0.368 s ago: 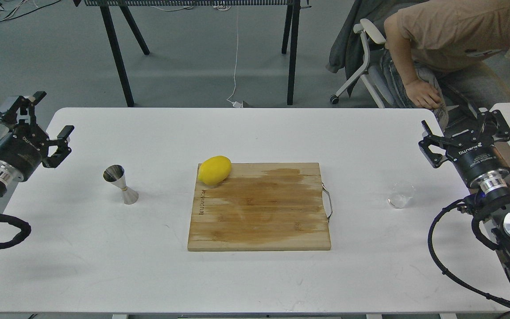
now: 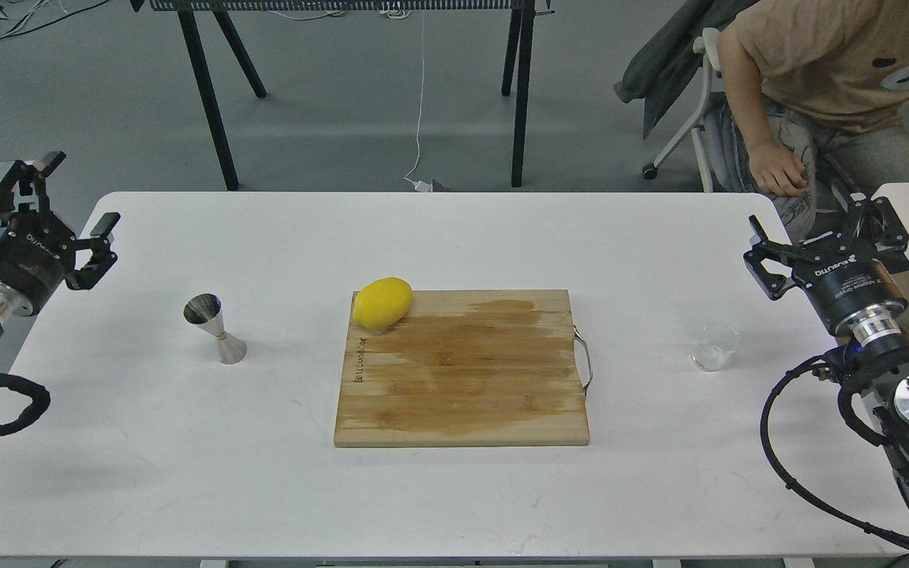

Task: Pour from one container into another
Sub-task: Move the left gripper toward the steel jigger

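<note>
The small clear glass cup (image 2: 715,346) stands upright on the white table (image 2: 454,489), to the right of the cutting board. The steel hourglass jigger (image 2: 215,327) stands upright left of the board. My right gripper (image 2: 824,230) hovers open above and to the right of the glass cup, apart from it, with nothing between its fingers. At the table's far left edge my left gripper (image 2: 50,203) is open and empty, well up and left of the jigger.
A wooden cutting board (image 2: 462,379) with a metal handle lies mid-table, a yellow lemon (image 2: 382,302) on its far left corner. A seated person (image 2: 825,87) on a chair is behind the right corner. Black table legs (image 2: 206,95) stand on the floor behind.
</note>
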You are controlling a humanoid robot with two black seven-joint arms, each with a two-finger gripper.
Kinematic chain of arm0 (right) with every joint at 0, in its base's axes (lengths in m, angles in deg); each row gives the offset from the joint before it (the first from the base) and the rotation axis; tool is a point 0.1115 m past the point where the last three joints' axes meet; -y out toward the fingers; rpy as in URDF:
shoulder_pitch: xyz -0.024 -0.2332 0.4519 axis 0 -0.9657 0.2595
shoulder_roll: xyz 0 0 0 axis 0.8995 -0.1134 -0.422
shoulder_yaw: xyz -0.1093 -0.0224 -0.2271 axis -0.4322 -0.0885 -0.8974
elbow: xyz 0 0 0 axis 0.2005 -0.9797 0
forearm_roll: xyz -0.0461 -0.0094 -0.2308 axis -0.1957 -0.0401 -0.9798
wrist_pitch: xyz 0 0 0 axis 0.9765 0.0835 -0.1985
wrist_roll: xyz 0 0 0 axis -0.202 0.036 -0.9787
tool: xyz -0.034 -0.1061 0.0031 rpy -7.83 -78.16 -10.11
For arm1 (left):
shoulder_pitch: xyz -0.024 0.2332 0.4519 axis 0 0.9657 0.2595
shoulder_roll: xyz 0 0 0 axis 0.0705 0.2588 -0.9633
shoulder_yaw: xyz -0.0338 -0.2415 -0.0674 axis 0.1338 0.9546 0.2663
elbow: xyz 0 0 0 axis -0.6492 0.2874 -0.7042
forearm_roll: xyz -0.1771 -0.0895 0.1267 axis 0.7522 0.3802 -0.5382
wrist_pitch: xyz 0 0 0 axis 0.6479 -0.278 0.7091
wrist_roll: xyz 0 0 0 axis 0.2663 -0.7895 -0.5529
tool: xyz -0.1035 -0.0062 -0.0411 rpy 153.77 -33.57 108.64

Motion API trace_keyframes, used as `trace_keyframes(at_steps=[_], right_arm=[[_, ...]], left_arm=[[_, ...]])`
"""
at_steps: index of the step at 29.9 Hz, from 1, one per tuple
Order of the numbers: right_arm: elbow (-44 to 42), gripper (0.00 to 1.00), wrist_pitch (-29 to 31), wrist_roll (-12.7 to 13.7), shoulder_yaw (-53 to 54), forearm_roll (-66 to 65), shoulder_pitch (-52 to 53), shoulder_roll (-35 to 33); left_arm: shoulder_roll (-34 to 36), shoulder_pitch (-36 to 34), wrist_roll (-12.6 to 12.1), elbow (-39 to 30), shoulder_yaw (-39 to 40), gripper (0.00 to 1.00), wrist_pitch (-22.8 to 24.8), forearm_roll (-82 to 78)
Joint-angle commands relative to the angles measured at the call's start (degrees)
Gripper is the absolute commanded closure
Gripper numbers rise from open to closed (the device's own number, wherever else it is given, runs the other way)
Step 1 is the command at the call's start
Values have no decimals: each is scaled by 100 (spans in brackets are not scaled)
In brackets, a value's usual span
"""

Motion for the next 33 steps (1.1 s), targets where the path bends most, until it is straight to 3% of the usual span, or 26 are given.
trace_keyframes(at_steps=[1, 8, 14, 21, 25, 28, 33], right_arm=[[0, 1, 0, 0, 4, 0, 0, 0], [26, 1, 0, 0, 12, 9, -9, -9], [35, 1, 0, 0, 21, 9, -9, -26], [35, 1, 0, 0, 30, 18, -18, -26], [44, 1, 0, 0, 47, 18, -53, -35], [44, 1, 0, 0, 74, 18, -71, -44], [35, 1, 0, 0, 92, 18, -71, -44]], left_arm=[[-82, 22, 0, 188, -24, 0, 0, 42], [-65, -75, 0, 180, -41, 0, 0, -177], [181, -391, 0, 22, 2, 0, 0, -1625], [471, -514, 0, -1444, -15, 1, -136, -3481], [586, -453, 0, -2306, -59, 1, -1960, -4333], [586, -374, 0, -2588, -77, 1, -3367, -5228], [603, 109, 0, -2843, -33, 3, -5117, -6644]])
